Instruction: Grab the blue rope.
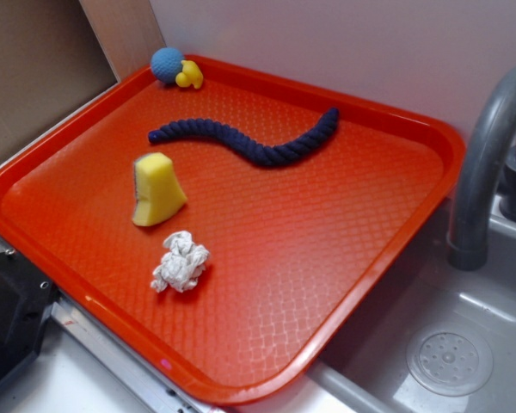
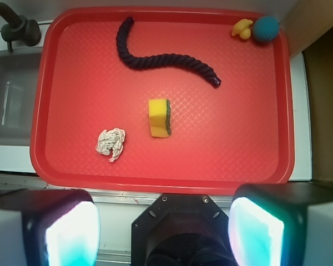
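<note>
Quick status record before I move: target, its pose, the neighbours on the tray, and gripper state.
target: blue rope, lying free in a wavy S on the far half of the red tray
nearest neighbour: yellow sponge, apart from the rope
other items: crumpled paper; blue ball touching yellow toy in the far corner
gripper: open, holding nothing, back from the tray's near edge
contact with target: none
</note>
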